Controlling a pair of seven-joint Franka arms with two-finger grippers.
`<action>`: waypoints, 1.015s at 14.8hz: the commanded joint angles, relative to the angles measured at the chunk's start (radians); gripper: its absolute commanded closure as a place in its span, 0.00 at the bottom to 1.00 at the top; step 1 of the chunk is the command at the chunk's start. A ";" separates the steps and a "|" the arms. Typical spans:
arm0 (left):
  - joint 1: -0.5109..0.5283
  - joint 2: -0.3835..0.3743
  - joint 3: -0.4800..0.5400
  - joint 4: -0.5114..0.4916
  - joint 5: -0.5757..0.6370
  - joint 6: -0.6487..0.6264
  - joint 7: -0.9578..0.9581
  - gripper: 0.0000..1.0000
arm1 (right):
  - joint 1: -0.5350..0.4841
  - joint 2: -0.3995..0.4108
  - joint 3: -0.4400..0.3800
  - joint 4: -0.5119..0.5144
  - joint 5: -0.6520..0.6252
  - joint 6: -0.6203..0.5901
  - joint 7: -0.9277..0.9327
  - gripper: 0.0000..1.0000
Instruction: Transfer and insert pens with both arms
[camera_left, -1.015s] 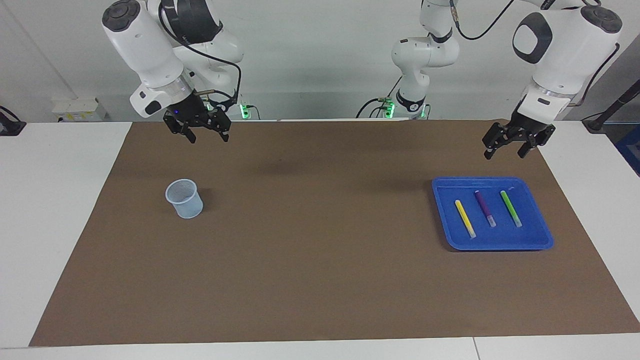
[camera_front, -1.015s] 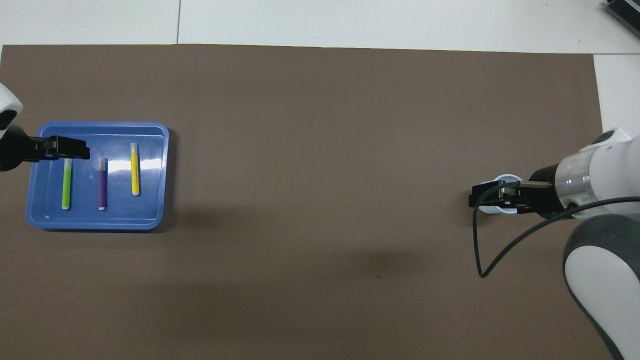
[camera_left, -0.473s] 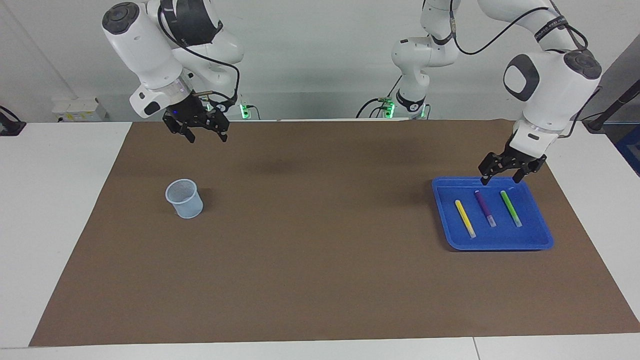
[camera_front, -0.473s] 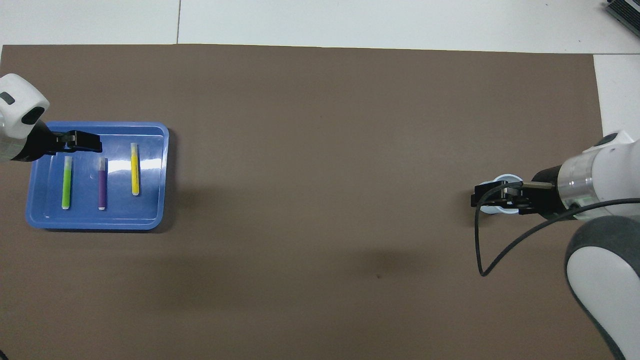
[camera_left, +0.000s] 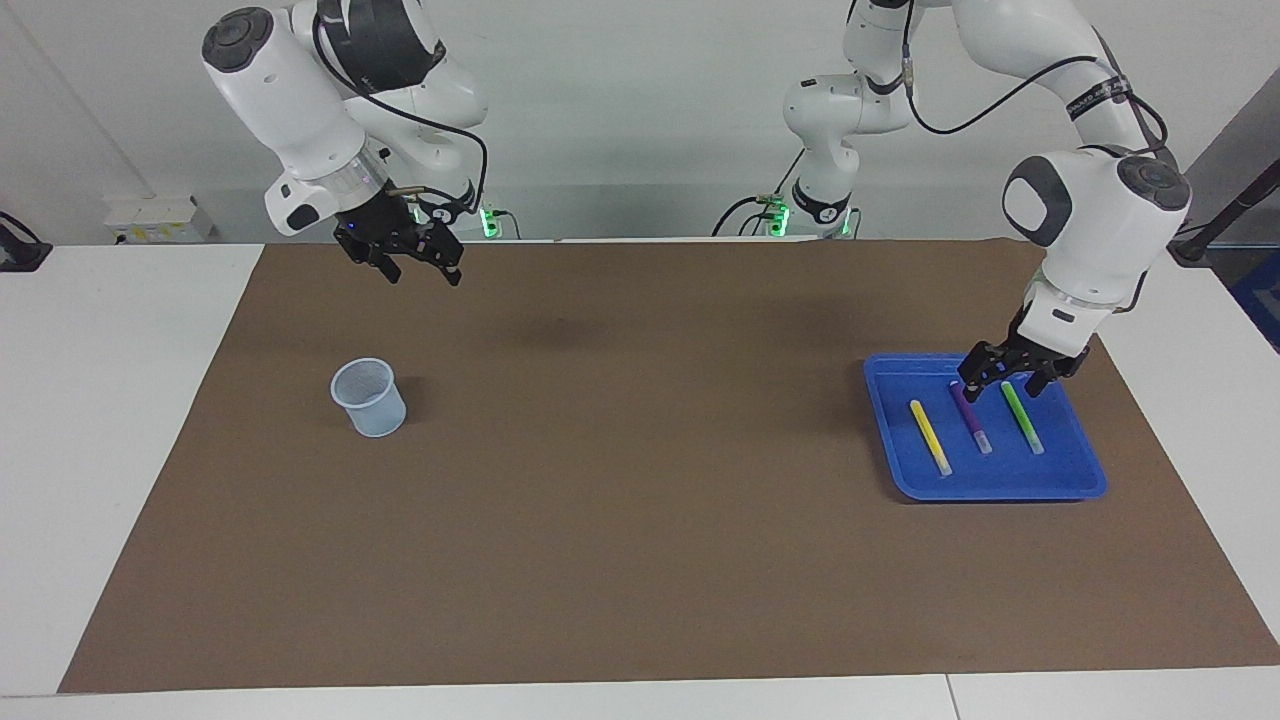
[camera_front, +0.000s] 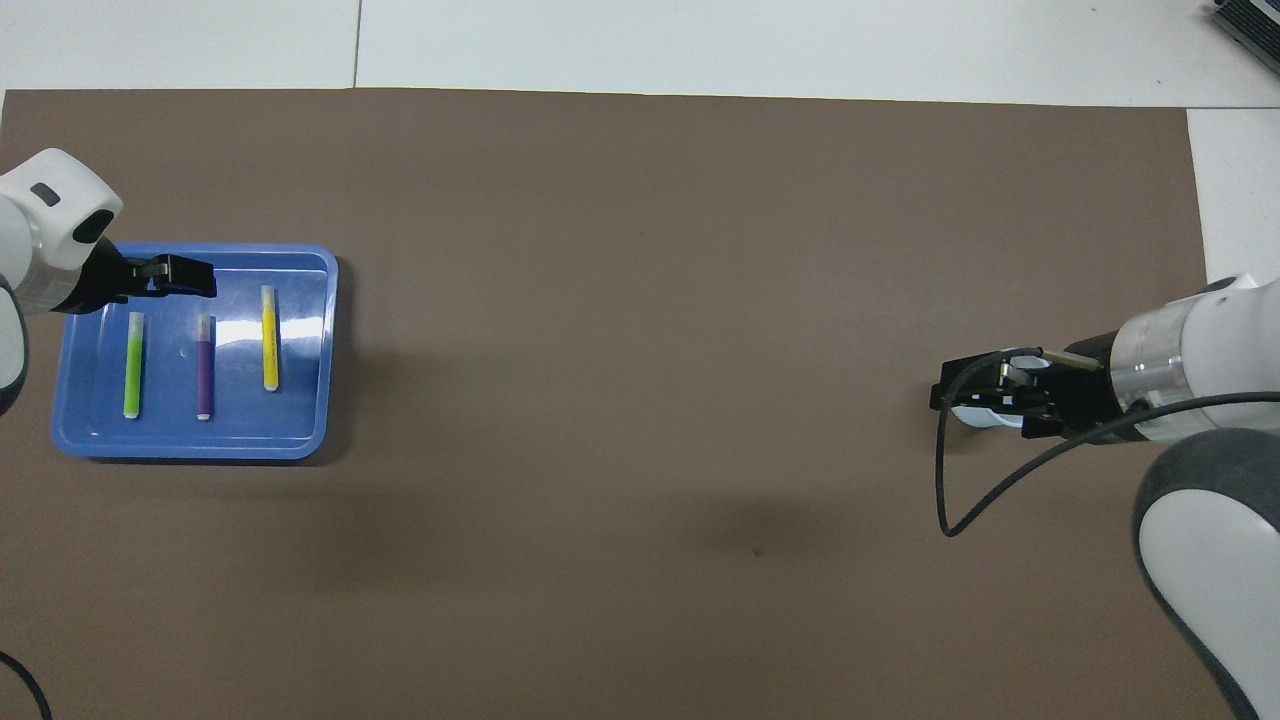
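Left gripper (camera_left: 1001, 386) above purple pen (camera_left: 969, 416).

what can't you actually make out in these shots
- Cup: in the overhead view the right gripper covers most of it.
- Inside of the cup: the facing view is too slanted to show its bottom.
- Purple pen: in the facing view the left gripper hides the end nearer the robots; contact cannot be judged.
- Left arm: cut off by the overhead view's edge.
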 joint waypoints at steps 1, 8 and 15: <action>0.006 0.031 -0.003 -0.004 -0.034 0.024 0.023 0.00 | -0.008 -0.027 0.005 -0.033 0.038 0.019 0.029 0.00; 0.001 0.097 -0.003 -0.007 -0.072 0.079 0.024 0.00 | -0.008 -0.028 0.005 -0.049 0.124 0.031 0.123 0.00; 0.000 0.180 -0.006 -0.004 -0.100 0.167 0.035 0.01 | -0.003 -0.030 0.005 -0.056 0.151 0.036 0.161 0.00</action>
